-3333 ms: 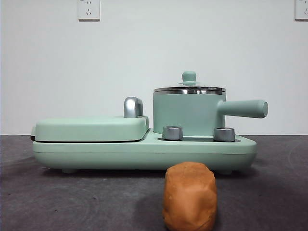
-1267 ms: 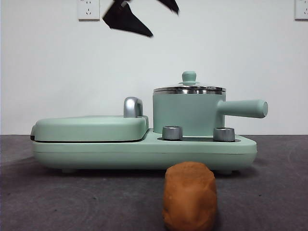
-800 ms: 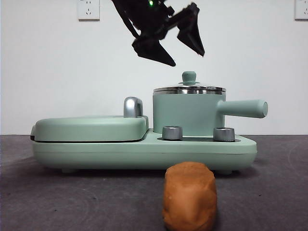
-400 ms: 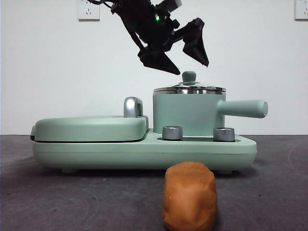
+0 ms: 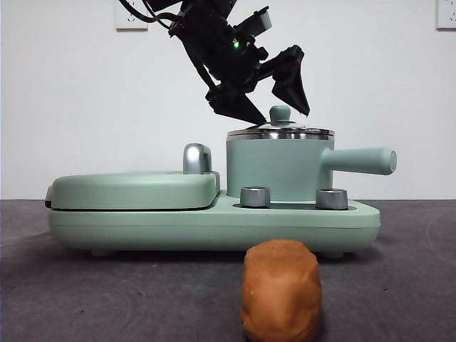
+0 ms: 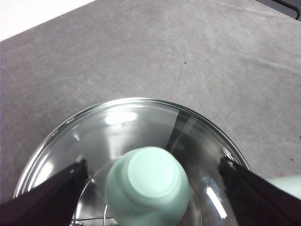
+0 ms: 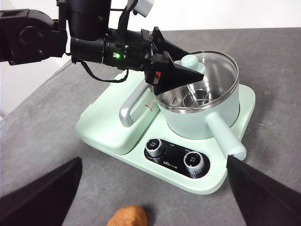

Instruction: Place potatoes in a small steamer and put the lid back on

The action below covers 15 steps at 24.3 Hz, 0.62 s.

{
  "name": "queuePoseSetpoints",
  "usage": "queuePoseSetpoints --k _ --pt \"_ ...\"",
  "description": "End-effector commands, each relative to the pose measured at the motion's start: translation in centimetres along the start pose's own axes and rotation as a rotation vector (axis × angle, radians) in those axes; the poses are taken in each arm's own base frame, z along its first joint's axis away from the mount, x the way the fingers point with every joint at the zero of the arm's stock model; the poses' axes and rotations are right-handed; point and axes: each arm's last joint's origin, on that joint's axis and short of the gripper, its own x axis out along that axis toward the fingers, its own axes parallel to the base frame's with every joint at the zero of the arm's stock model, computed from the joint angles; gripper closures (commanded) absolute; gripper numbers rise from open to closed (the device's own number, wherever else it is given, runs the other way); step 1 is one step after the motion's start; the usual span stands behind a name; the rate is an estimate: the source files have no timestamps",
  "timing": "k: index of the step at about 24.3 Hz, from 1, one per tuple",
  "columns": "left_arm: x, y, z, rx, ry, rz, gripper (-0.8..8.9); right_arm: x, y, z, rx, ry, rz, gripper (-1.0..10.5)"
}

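On the mint-green cylindrical pot rests the round glass lid, the flat hinged grill plate beside the pot, the orange-brown potato lump before it.

The potato is cut off by the right wrist picture's edge. The glass lid and its knob run off the left wrist picture. In the front view, the left tool hides no part of the knob's near side.
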Motion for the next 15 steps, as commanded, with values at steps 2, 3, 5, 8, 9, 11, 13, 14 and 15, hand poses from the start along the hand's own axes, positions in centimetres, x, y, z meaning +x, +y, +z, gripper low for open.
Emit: queuePoseSetpoints --k 2,3,5,8,9,11,13,14,15 --pt "0.57 -0.37 0.43 0.012 -0.015 -0.006 4.96 -0.19 0.19 0.49 -0.021 -0.015 0.002 4.6" --pt "0.57 -0.37 0.39 0.014 -0.011 -0.007 5.19 -0.19 0.19 0.49 -0.021 -0.015 0.002 4.6" --pt "0.57 -0.37 0.33 0.038 -0.006 -0.006 5.58 -0.2 0.2 0.48 -0.02 -0.015 0.002 4.6" --pt "0.58 -0.39 0.33 0.082 -0.005 -0.007 6.59 -0.2 0.2 0.48 -0.02 -0.015 0.003 4.6" --pt "0.58 -0.39 0.33 0.094 -0.005 -0.007 6.88 -0.2 0.2 0.48 -0.02 -0.015 0.003 4.6" --pt "0.58 -0.39 0.29 0.111 -0.001 -0.007 7.32 -0.2 0.2 0.48 -0.02 -0.015 0.003 4.6" --pt "0.58 -0.4 0.2 0.118 0.007 -0.008 7.32 -0.2 0.2 0.48 -0.02 -0.015 0.003 4.6" --pt "0.58 -0.4 0.15 0.121 0.013 -0.009 7.34 -0.2 0.2 0.48 -0.02 -0.015 0.003 4.6" --pt "0.58 -0.4 0.12 0.127 0.015 -0.009 7.51 -0.2 0.2 0.48 -0.019 -0.015 0.003 4.6"
